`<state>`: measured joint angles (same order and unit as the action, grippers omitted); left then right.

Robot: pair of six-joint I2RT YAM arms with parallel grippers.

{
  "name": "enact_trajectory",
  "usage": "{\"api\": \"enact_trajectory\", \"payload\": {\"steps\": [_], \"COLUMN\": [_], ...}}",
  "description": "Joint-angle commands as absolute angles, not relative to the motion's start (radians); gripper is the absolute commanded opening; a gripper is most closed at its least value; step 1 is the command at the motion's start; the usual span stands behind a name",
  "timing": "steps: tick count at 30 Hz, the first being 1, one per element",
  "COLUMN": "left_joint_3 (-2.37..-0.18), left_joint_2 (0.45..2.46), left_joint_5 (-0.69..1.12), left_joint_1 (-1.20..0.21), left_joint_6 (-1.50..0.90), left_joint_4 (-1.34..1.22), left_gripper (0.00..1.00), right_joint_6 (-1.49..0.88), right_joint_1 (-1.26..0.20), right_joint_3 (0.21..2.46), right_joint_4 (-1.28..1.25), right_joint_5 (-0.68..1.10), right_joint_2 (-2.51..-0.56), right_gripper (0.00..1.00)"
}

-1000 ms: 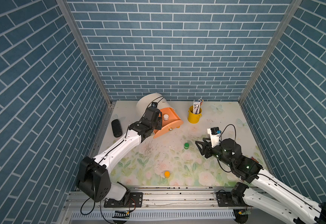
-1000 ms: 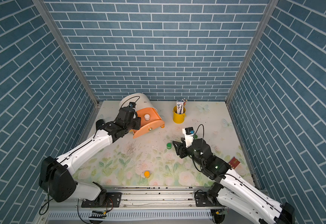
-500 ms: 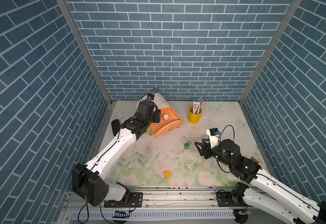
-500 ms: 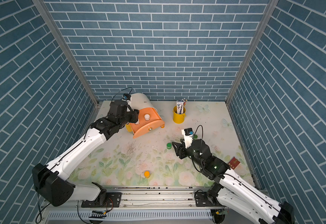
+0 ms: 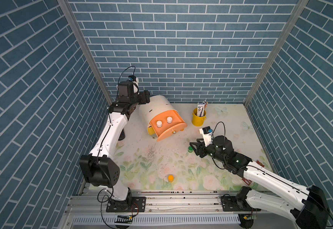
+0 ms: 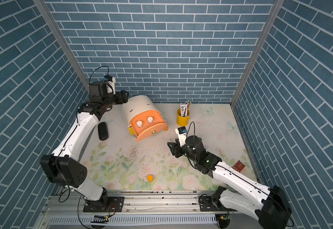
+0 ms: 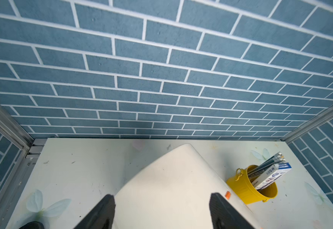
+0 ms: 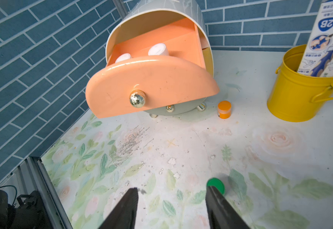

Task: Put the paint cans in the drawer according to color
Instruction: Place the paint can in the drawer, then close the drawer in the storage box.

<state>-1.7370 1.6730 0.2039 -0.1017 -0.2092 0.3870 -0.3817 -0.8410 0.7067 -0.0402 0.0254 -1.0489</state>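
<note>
Up front sits an orange-lidded can [image 5: 170,177], untouched. The right gripper [image 8: 171,191] is open and empty, with the green-lidded can [image 8: 216,184] just off one fingertip [image 8: 214,200], not between them, so I'd shift sideways to centre it before squeezing. Further back the peach drawer [image 5: 171,131] hangs open with two white-lidded cans [image 5: 159,124]. The left gripper [image 7: 161,198] is spread wide over the cabinet [image 5: 157,107], can't tell if touching.

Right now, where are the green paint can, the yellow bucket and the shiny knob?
green paint can [image 8: 215,184]: right wrist view, on its lid.
yellow bucket [image 8: 292,97]: right wrist view, on its side wall.
shiny knob [image 8: 137,98]: right wrist view, on its round front.
</note>
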Motion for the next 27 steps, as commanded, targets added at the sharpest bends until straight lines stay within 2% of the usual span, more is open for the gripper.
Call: {"api": "enact_trajectory", "payload": {"steps": [1,4,11,16,27], "left_joint_3": [-1.831,-1.877,-1.913,-1.926,-1.946], "left_joint_2": [1.768,1.841,1.960,2.008,2.049], "left_joint_5": [0.325,0.363,0.414,0.440,0.505], "left_joint_1": [-0.060,-0.035,-0.018,-0.012,-0.012], "left_joint_6": [-0.226,-0.242,-0.264,-0.261,-0.262], "left_joint_4": [0.411,0.400,0.362,0.359,0.356], "left_gripper": [0.87,0.93,0.99,0.99,0.97], "right_joint_6": [-0.330,-0.318,-0.310,-0.314,-0.262], "right_joint_1": [-0.858,-0.861,-0.863,-0.863,-0.873], "right_joint_3": [0.770,0.802,0.837,0.848,0.963], "right_joint_4": [-0.110,-0.122,-0.154,-0.194,-0.209], "right_joint_5": [0.041,0.046,0.063,0.046,0.061], "right_joint_2": [-1.103,-1.149,-1.213,-1.260,-1.404], "right_gripper": [0.59,0.59,0.57,0.54,0.54]}}
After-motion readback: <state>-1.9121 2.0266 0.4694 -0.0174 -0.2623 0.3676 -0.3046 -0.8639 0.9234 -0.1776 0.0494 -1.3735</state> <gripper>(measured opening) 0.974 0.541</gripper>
